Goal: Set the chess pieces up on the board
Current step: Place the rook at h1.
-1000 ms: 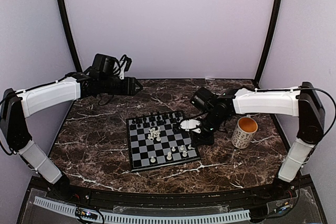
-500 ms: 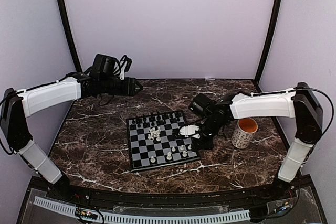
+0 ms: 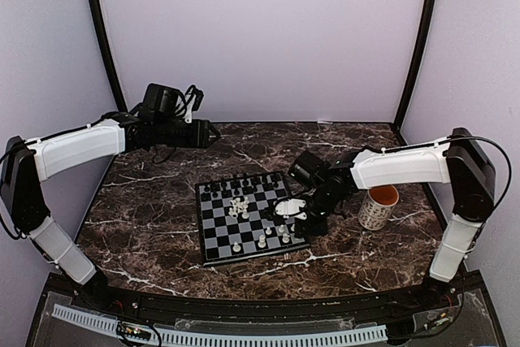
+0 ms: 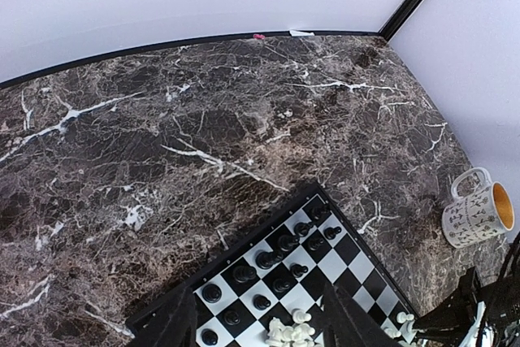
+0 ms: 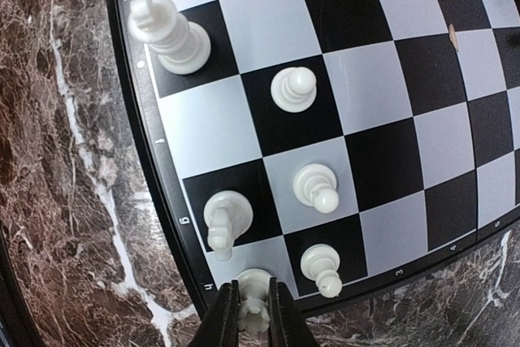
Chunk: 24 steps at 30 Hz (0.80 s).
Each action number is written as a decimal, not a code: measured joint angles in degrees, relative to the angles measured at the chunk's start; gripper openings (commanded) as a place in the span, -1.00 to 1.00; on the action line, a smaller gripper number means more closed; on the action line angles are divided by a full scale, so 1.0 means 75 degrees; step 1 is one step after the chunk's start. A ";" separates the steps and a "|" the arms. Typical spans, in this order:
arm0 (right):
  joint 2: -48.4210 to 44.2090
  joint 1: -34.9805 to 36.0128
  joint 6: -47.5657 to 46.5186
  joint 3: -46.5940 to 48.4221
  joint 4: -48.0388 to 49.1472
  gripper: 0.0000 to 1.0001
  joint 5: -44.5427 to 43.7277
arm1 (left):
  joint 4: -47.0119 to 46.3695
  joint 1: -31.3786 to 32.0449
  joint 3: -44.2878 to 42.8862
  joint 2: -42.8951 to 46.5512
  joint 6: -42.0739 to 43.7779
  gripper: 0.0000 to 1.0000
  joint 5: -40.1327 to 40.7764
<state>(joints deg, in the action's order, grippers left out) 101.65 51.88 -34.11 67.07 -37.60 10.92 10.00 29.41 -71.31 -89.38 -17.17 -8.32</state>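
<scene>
The right gripper (image 5: 253, 292) pinches a small white chess piece (image 5: 254, 280) at the rim of the black and grey-white checkerboard (image 5: 268, 26).
Its two dark fingers sit close against either side of the piece, which stands on an edge square just beside the thin dark border. Other white chessmen (image 5: 315, 186) stand on nearby squares. The left gripper (image 4: 260, 327) hangs well apart above the dark marbled tabletop (image 3: 146, 225), jaws wide and empty.

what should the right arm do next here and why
Probably open the right pincer and lift straight up. It pinches a white piece that seems to stand on a square in the edge row of the board, so the piece looks placed.
</scene>
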 measured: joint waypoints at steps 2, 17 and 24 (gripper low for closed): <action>0.0044 0.0000 0.0000 -0.0006 0.0017 -0.72 -0.0038 | 0.0000 0.0000 -0.0003 -0.0003 0.0000 0.10 -0.0003; 0.0085 0.0000 0.0015 -0.0038 -0.0038 -0.25 -0.0073 | 0.0003 -0.0003 -0.0003 -0.0067 0.0000 0.10 -0.0006; -0.0119 0.0000 0.0006 0.0254 -0.0603 -0.17 -0.0122 | 0.0012 -0.0003 -0.0003 -0.0076 0.0000 0.10 -0.0009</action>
<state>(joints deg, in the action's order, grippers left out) 100.75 51.88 -34.06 68.97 -42.13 10.00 10.09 29.39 -71.33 -89.95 -17.17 -8.38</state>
